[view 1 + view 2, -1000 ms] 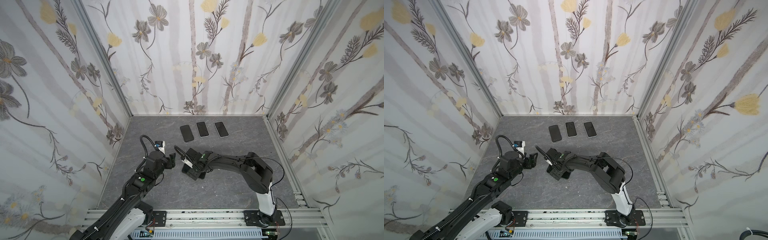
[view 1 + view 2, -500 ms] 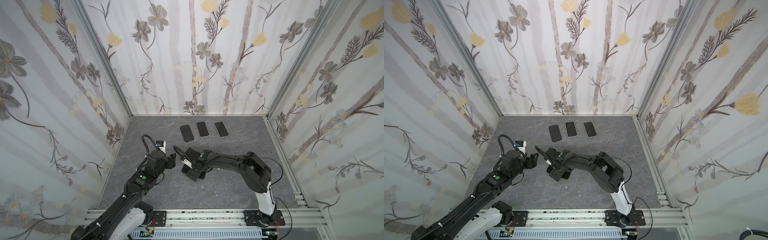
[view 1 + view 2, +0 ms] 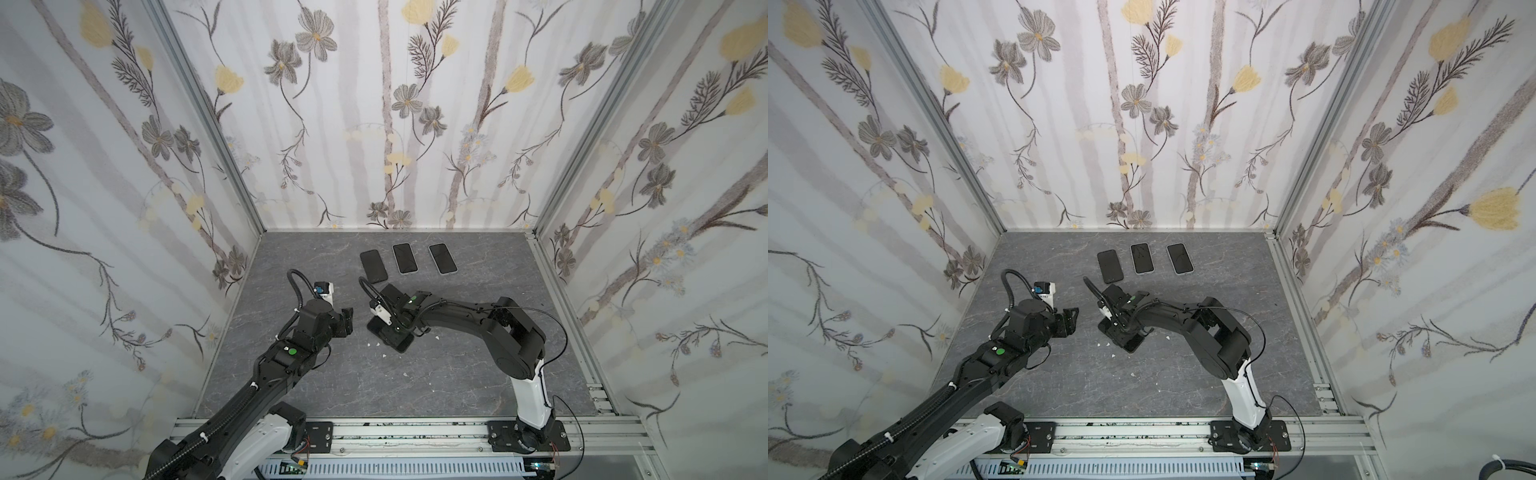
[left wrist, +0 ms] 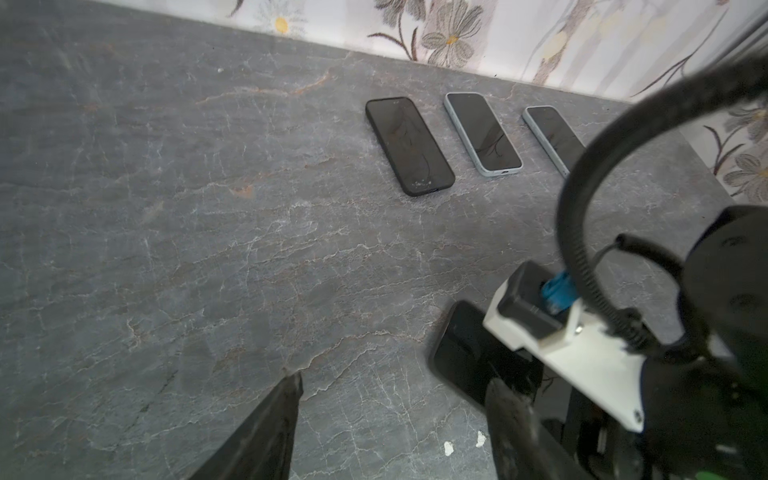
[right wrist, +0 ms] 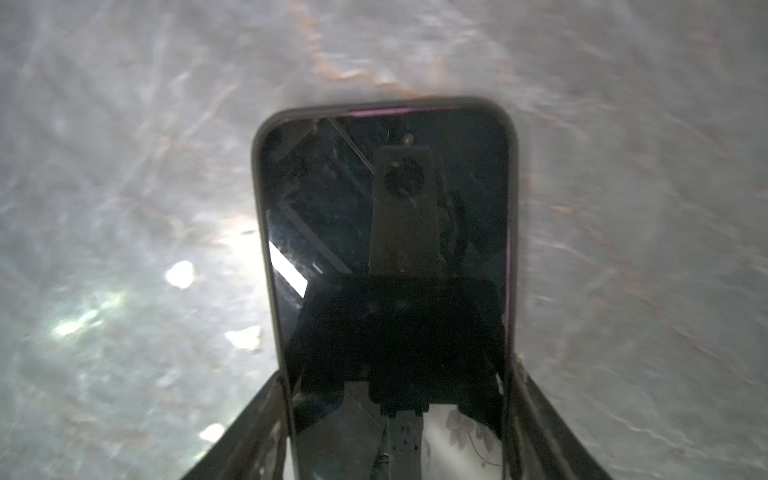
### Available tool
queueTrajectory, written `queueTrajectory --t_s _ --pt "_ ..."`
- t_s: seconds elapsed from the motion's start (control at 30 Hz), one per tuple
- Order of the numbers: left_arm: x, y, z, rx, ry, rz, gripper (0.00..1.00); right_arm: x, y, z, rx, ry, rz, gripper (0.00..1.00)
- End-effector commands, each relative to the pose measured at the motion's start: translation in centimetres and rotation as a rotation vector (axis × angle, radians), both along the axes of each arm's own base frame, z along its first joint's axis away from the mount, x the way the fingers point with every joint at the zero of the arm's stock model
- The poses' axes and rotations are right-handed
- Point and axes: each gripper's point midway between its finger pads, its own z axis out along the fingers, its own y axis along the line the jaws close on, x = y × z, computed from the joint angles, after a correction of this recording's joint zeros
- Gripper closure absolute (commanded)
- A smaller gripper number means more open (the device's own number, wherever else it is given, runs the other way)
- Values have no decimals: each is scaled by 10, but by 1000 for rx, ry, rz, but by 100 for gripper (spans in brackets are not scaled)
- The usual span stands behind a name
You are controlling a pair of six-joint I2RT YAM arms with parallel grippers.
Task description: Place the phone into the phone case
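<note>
Near the middle of the grey table, the phone lies flat with its screen up, mostly hidden under the right gripper in both top views. The right wrist view shows the dark phone case running as a rim round the screen, with a thin purple line along the end and one side. There the right gripper's fingers press against both long edges of the cased phone, clamped on it. The left gripper hovers just left of the phone and does not touch it. In the left wrist view its fingers are apart with table, white bits and a corner of the phone showing between them. A few small white bits lie on the table beside the phone. Along the far side three more phones sit in a row, well apart from the grippers: a black one on the left, a pale-edged one in the middle, and another pale-edged one on the right.
</note>
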Motion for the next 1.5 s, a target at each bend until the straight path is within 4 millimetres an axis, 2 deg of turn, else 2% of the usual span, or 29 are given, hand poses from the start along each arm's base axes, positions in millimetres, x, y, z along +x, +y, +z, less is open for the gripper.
queueTrajectory --t_s 0.0,0.03,0.1,0.2,0.3,0.37,0.43,0.5,0.53,0.6,0.63,0.7,0.77,0.83,0.87,0.93,1.0,1.07,1.1,1.2,1.27,1.47 --pt "16 8 8 -16 -22 106 28 5 -61 -20 -109 73 -254 39" --pt "20 9 10 -21 -33 119 28 6 -64 -19 -86 86 -286 37" --pt "28 9 17 -38 -70 147 27 7 -64 -19 -63 105 -318 23" --pt "42 17 29 -43 -145 213 23 11 -58 -9 -19 96 -355 8" --pt "54 40 41 -3 -253 334 13 23 -52 22 62 21 -389 3" --pt "55 69 50 51 -359 466 4 34 -51 55 132 -59 -415 0" --pt "53 97 59 98 -452 572 0 44 -58 85 177 -135 -450 0" --pt "50 123 58 159 -499 653 0 56 -75 115 219 -213 -496 1" --pt "49 135 55 193 -510 685 0 64 -90 128 229 -270 -535 0" --pt "50 153 44 263 -507 711 0 84 -140 153 215 -429 -650 0" --pt "50 161 36 280 -504 718 0 94 -172 158 184 -521 -693 0" --pt "53 169 18 282 -503 686 0 106 -226 162 156 -714 -744 0" --pt "59 174 7 258 -503 643 0 104 -282 150 143 -874 -807 0" --pt "65 167 9 227 -525 571 0 100 -311 145 170 -977 -818 0" --pt "66 164 12 195 -559 543 0 98 -319 142 189 -1017 -806 0" --pt "65 155 14 119 -603 465 0 95 -320 138 222 -1079 -747 0" --pt "63 145 6 93 -639 388 0 95 -317 124 278 -1058 -693 0" --pt "60 132 5 94 -680 311 0 91 -324 122 326 -1046 -712 0" --pt "61 132 -1 95 -637 305 0 89 -328 123 377 -1053 -705 0" --pt "73 157 -5 123 -596 467 0 72 -334 125 474 -1118 -703 0" --pt "78 156 -7 158 -566 492 0 77 -337 118 445 -1073 -722 0" --pt "78 154 -8 172 -563 497 0 75 -337 122 454 -1098 -719 1"
